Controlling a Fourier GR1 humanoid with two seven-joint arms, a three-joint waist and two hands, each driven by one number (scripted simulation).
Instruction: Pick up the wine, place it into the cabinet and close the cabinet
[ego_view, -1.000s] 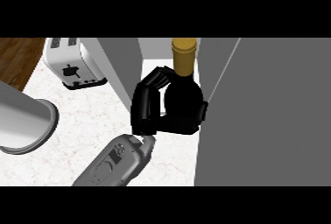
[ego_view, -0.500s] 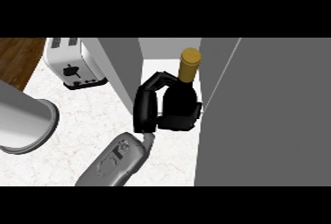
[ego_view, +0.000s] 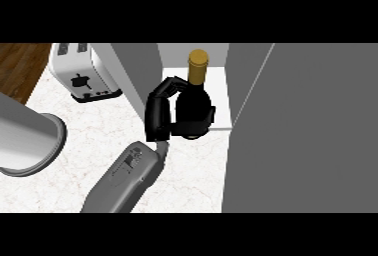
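Observation:
The dark wine bottle (ego_view: 195, 105) with a gold-capped neck stands nearly upright in the open cabinet, its base by the front edge of the white shelf (ego_view: 221, 112). My left hand (ego_view: 158, 114) is curled round the bottle's left side, with the grey forearm running down to the lower left. The cabinet door (ego_view: 310, 130) stands open as a large grey panel on the right. My right hand does not show.
The cabinet's grey side wall (ego_view: 139, 70) rises just left of my hand. A silver toaster (ego_view: 83, 75) stands on the marble counter at the upper left. A large grey cylinder (ego_view: 26, 137) fills the left edge.
The hand and the bottle have shifted a little to the left. The bottle's neck has swung from leaning right to nearly upright. The door has not moved.

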